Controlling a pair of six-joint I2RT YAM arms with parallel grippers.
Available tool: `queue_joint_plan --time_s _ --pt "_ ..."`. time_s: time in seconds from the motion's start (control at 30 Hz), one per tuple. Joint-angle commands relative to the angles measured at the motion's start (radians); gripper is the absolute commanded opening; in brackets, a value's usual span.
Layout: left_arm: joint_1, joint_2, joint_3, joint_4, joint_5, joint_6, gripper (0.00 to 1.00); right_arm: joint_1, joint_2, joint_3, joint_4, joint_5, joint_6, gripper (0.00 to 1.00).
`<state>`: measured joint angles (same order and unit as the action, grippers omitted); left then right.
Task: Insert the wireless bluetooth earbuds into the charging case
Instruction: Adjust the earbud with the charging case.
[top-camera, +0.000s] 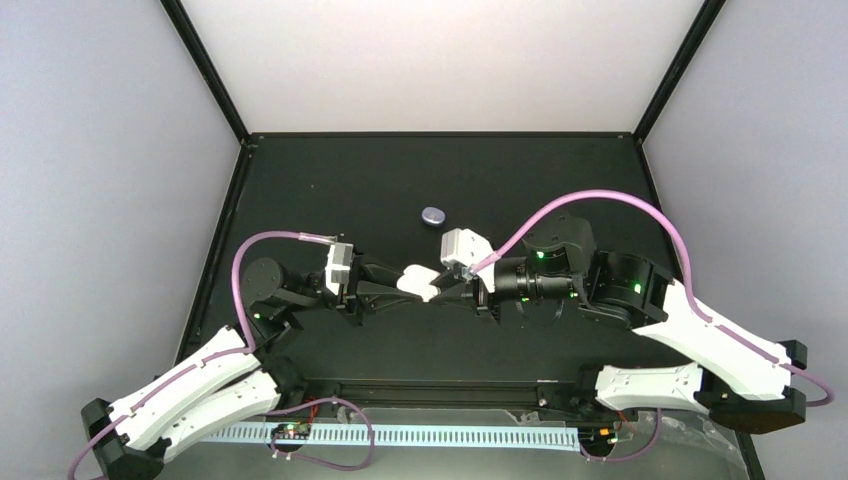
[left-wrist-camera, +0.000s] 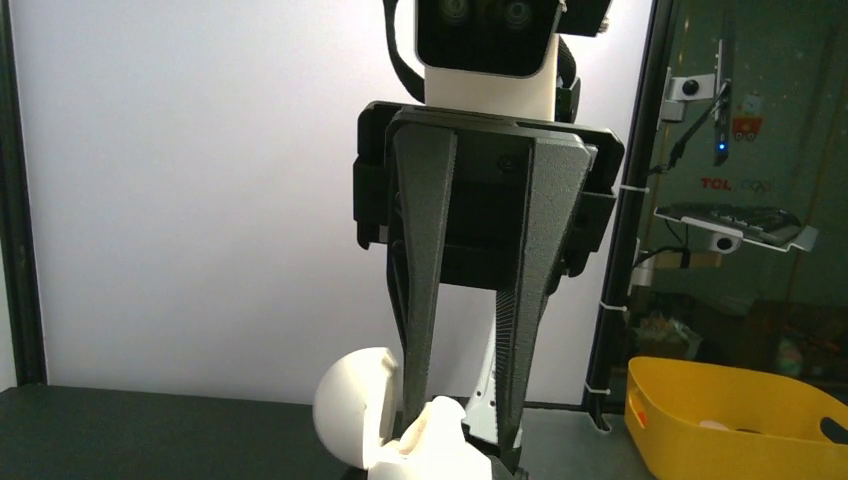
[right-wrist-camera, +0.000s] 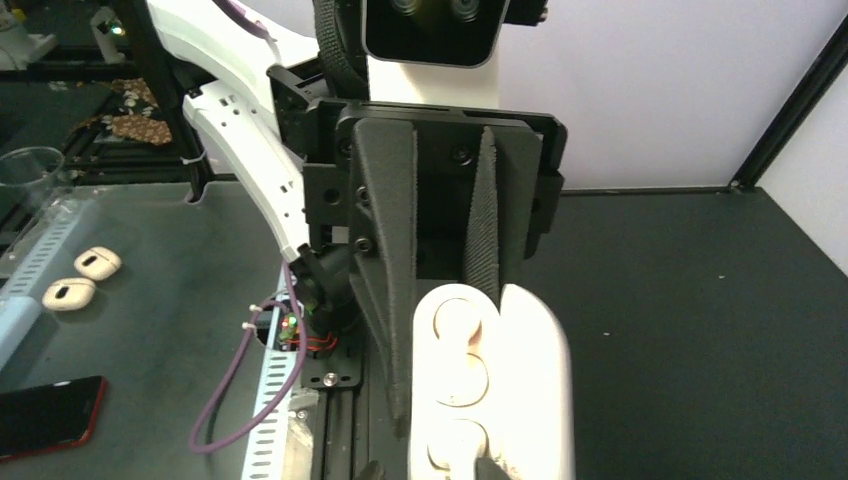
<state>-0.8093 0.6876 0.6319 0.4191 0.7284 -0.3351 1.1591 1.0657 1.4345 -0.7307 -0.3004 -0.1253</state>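
A: Starting with the charging case (right-wrist-camera: 470, 390). Holding anything?
B: Hard to say. Open, white, washed out by the light. Three round shapes in the base half; cannot tell whether bare wells or seated earbuds.
A: Held how?
B: Pinched from both ends, up off the table (top-camera: 560, 190). On one end by the left gripper (top-camera: 402, 284), closed narrow on the base half, with one finger along the outer edge and the other by the hinge line. On the opposite end by the right gripper (left-wrist-camera: 462, 432), clamped just beside the domed lid (left-wrist-camera: 350, 408).
A: Pointing which way?
B: Long axis along the line between the two grippers, roughly left to right seen from above. Open face turned up, lid folded out toward the far wall (top-camera: 440, 60).
A: Other containers?
B: A yellow tub (left-wrist-camera: 740, 452) off the table, with something pale inside, too small to name. A clear cup (right-wrist-camera: 28, 175) off to the side, contents unclear.
A: Loose pieces?
B: A small purple oval (top-camera: 433, 214) on the table behind the case, apart from it; case or bud, cannot tell. Two white pebble shapes (right-wrist-camera: 97, 262) (right-wrist-camera: 68, 293), each with a dark spot, side by side off the table, well apart from the case.
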Motion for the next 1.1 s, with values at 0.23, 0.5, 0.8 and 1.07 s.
queue_joint_plan --time_s 0.23,0.5,0.8,1.07 --pt "-0.004 -0.011 0.009 0.047 -0.022 0.017 0.02 0.002 -0.041 0.081 -0.007 0.018 0.044 0.31" --pt "-0.004 -0.008 0.012 0.038 -0.021 0.033 0.02 0.002 -0.005 0.133 0.021 -0.012 0.096 0.28" --pt "-0.005 -0.001 0.020 0.018 -0.014 0.044 0.02 0.002 0.046 0.109 0.042 -0.009 0.118 0.21" --pt "-0.004 0.003 0.027 0.001 -0.015 0.054 0.02 0.002 0.067 0.109 0.042 0.004 0.121 0.18"
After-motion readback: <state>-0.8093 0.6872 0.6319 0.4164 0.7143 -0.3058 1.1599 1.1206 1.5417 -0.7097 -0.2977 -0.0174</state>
